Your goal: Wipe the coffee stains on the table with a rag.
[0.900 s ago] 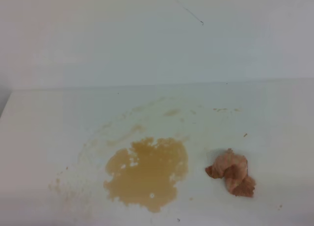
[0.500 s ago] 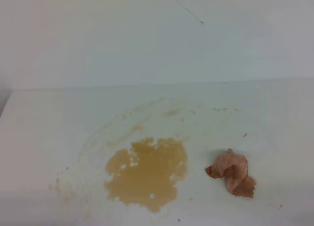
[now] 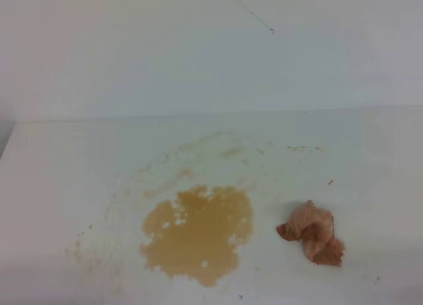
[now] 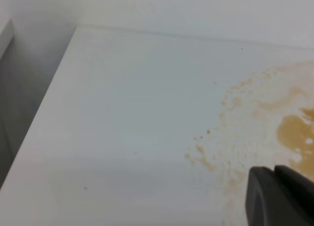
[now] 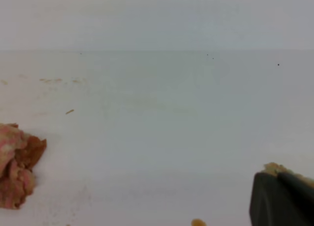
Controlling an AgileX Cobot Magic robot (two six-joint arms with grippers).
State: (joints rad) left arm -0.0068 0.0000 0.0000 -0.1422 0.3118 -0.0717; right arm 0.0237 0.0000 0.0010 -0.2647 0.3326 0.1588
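Worktop point(image 3: 59, 186): smooth, plain white, with a faint satin sheen. Coffee stains point(image 3: 198, 232): thin, wet-looking tan film with ragged edges, fading to dry-looking yellowish specks. Rag point(image 3: 312, 233): soft, crumpled pinkish-brown cloth, matt; left claw point(image 4: 280, 195) tip looks like dark matt plastic.

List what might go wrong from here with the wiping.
1. The coffee stains spread much wider than the small wadded rag; one pass would likely leave the faint smears and specks behind.
2. The rag looks already browned, so it may smear liquid across the table rather than soak it up.
3. The rag lies right of the puddle, apart from it; a grasp from above the loose wad could slip.
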